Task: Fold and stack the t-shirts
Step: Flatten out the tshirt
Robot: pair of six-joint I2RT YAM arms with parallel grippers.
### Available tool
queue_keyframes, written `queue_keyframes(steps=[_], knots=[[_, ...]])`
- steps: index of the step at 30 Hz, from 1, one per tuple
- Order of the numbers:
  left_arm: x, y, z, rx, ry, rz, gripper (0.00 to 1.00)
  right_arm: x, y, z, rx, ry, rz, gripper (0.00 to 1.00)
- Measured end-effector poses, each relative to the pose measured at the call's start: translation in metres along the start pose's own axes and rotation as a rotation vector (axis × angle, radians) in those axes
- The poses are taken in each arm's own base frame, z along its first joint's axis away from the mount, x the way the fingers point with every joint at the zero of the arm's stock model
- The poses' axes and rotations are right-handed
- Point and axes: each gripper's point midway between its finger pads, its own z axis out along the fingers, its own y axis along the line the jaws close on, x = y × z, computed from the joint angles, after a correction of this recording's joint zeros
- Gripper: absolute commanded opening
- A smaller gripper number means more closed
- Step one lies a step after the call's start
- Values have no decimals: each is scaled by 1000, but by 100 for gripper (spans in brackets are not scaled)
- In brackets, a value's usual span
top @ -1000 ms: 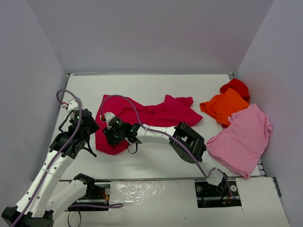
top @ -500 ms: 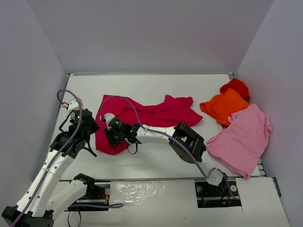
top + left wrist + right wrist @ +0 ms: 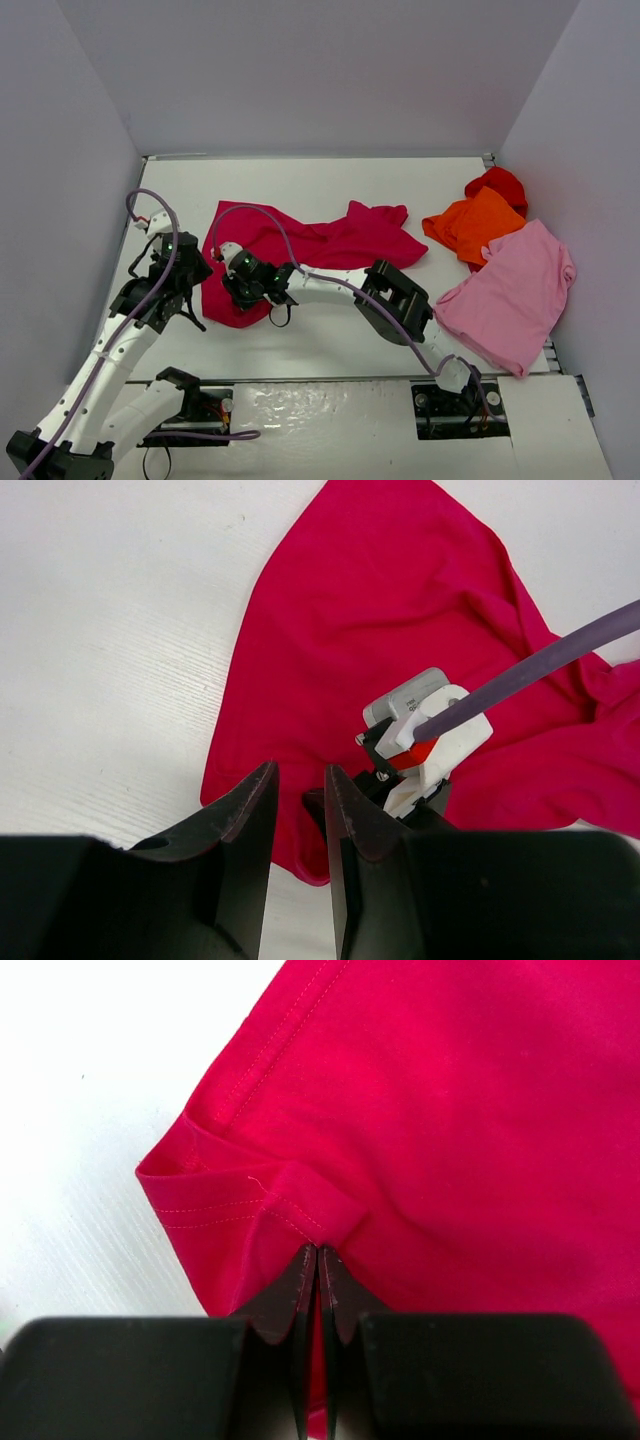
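**Item 1. Right gripper [image 3: 317, 1251].** Jaws are pressed together, with a small tuck of hemmed cloth nipped at their tips. It stands at the left near corner of the garment.

**Item 2. Crimson t-shirt [image 3: 320, 240].** It lies ahead of and under the right claw. The body runs back along that claw's own arm, toward the table's right, which is its long axis. It is rumpled and not yet folded. A stitched hem runs just ahead of the tips, and bare table [image 3: 90, 1080] lies past that edge.

**Item 3. Left gripper [image 3: 300, 772].** It is parted by a narrow slit and holds nothing. It sits just beside the right claw, above the same corner. This is the nearer free hand, and a second pinch on the hem looks within reach.

**Item 4. Purple cable [image 3: 540, 665].** It arches over the right wrist, between the left claw and the cloth. It is judged the likeliest snag.

**Item 5. Light pink t-shirt [image 3: 515, 290], orange t-shirt [image 3: 475, 225], bright red t-shirt [image 3: 497, 183].** These are bunched together, well apart from both claws, beyond the crimson shirt's far end. None is folded or stacked.
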Motion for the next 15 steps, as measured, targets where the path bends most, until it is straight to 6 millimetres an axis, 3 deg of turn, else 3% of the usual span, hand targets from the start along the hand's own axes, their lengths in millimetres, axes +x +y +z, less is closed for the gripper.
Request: queue_keyframes(steps=[9, 15], knots=[[3, 0, 4, -10, 15, 9, 23, 0, 5, -1, -7, 0, -34, 0], [4, 0, 5, -11, 14, 9, 23, -15, 22, -20, -29, -31, -66, 0]])
